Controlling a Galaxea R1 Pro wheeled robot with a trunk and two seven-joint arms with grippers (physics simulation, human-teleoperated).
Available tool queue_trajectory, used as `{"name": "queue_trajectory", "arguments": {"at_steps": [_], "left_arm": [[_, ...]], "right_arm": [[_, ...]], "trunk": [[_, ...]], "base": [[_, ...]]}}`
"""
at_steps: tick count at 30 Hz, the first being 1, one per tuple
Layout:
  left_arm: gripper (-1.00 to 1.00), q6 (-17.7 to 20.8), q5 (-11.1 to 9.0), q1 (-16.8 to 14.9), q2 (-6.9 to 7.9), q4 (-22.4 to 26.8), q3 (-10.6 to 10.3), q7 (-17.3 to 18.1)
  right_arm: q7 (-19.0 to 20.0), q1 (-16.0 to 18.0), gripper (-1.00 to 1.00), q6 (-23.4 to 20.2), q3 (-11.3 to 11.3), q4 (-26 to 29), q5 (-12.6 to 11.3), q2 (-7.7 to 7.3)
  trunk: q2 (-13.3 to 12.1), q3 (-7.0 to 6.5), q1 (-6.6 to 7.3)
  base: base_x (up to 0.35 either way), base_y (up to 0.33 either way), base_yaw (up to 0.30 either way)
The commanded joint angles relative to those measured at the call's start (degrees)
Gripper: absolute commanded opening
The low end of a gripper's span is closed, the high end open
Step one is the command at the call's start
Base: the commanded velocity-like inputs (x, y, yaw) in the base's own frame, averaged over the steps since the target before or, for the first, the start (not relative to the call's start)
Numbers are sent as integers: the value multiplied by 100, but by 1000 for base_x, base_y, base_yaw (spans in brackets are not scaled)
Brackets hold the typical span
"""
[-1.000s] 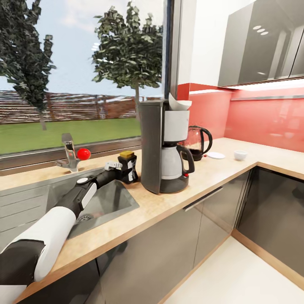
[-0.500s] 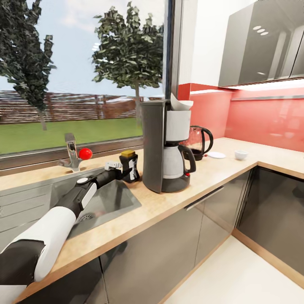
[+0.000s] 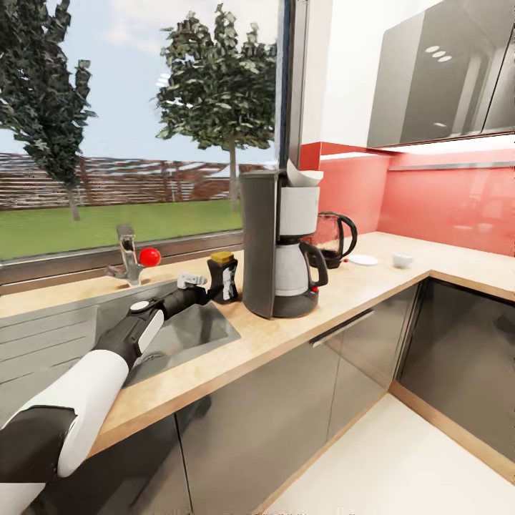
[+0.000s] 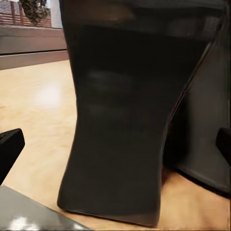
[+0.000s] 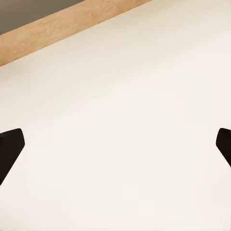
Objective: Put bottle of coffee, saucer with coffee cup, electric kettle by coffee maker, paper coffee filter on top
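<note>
The dark coffee bottle [image 3: 223,277] with a yellow lid stands upright on the countertop [image 3: 286,332], just left of the grey coffee maker [image 3: 275,243]. A white paper filter [image 3: 302,174] sits on top of the maker. Behind it stands the glass electric kettle [image 3: 332,239], then the white saucer [image 3: 363,260] and, apart from it, the white cup [image 3: 403,260]. My left gripper [image 3: 205,288] hangs open over the sink edge, a little short of the bottle. In the left wrist view the bottle [image 4: 125,120] looms between wide fingertips [image 4: 9,149]. My right gripper [image 5: 115,144] is open above pale floor.
A steel sink [image 3: 179,336] lies under my left arm, with a faucet [image 3: 129,250] and its red knob [image 3: 149,256] by the window. Grey upper cabinets [image 3: 429,79] hang at the right, where the counter turns a corner. Pale floor [image 3: 400,465] lies below.
The whole head view has shifted slightly, so the camera moved. My left gripper has drawn back a little from the coffee bottle, which stays standing beside the coffee maker.
</note>
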State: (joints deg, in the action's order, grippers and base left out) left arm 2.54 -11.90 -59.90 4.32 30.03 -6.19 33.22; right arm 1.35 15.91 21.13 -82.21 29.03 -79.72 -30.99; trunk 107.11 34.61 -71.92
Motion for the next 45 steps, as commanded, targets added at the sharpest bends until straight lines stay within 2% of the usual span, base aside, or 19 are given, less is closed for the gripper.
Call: {"name": "queue_trajectory", "arguments": {"at_steps": [1, 20, 29, 45], "left_arm": [[100, 27, -58, -4, 7, 3, -32, 1], [100, 27, -58, -4, 7, 10, -33, 1], [100, 27, -58, -4, 7, 5, -36, 1], [100, 27, -67, -4, 7, 11, -39, 1]], "right_arm": [[14, 9, 100, 31, -40, 6, -61, -4], [14, 9, 100, 31, -40, 6, -61, -5], [14, 9, 100, 32, -40, 9, -65, -6], [14, 9, 100, 31, -32, 15, -68, -12]], "trunk": [[3, 6, 2], [3, 6, 2], [3, 6, 2], [3, 6, 2]], "base": [[-76, 0, 0], [-126, 0, 0], [-12, 0, 0], [-160, -119, 0]]}}
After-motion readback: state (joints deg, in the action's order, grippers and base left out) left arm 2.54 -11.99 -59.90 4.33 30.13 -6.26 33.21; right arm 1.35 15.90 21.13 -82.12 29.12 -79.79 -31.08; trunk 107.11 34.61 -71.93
